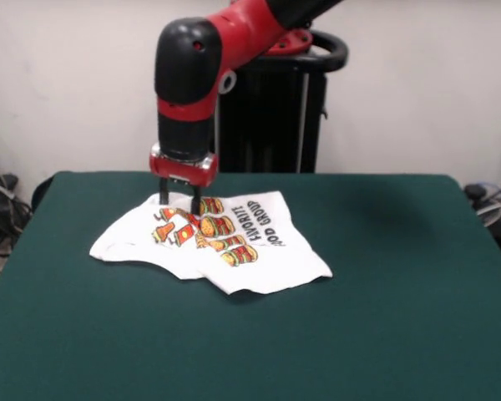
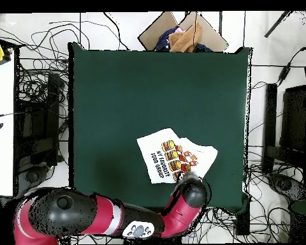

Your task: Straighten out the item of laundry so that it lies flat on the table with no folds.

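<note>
While the gripper [image 1: 187,200] hovers just above the shirt [image 1: 234,246], jaws almost fully spread over a bit of cloth, probably to tug a fold flat, it lies rumpled on the table [image 1: 401,292].

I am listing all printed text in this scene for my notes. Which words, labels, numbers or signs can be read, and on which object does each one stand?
"MY FAVORITE FOOD GROUP": black block letters on the white T-shirt, beside its food cartoons; legible in the overhead view, upside down and partly blurred in the front view.
No readable label, brand or number shows on the gripper, the table or the cardboard box.
</note>
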{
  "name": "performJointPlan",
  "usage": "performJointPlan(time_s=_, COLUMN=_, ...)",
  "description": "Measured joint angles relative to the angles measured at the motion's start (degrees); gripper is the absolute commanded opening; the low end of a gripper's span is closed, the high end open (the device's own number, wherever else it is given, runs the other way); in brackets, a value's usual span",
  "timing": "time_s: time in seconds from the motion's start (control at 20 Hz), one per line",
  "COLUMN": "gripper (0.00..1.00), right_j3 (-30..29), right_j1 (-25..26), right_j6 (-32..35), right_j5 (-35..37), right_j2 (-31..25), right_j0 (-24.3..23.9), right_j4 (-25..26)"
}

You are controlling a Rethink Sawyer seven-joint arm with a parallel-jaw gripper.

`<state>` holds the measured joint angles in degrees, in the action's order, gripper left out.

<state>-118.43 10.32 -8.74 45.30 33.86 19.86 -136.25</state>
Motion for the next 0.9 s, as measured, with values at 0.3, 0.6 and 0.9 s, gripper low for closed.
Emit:
performJointPlan(time_s=0.3, gripper=1.0, right_j3=-2.0, right_j1=-0.03, right_j6=0.0, right_j5=0.01, right_j2=0.96, right_j0=1.26, right_j4=-4.99)
performJointPlan(time_s=0.6, gripper=1.0, right_j3=-4.04, right_j1=-0.99, right_j6=0.0, right_j5=0.01, right_j2=1.44, right_j0=2.95, right_j4=-5.95)
performJointPlan(time_s=0.9, gripper=1.0, right_j3=-6.13, right_j1=-4.01, right_j6=0.0, right_j5=0.01, right_j2=1.46, right_j0=7.88, right_j4=-5.81)
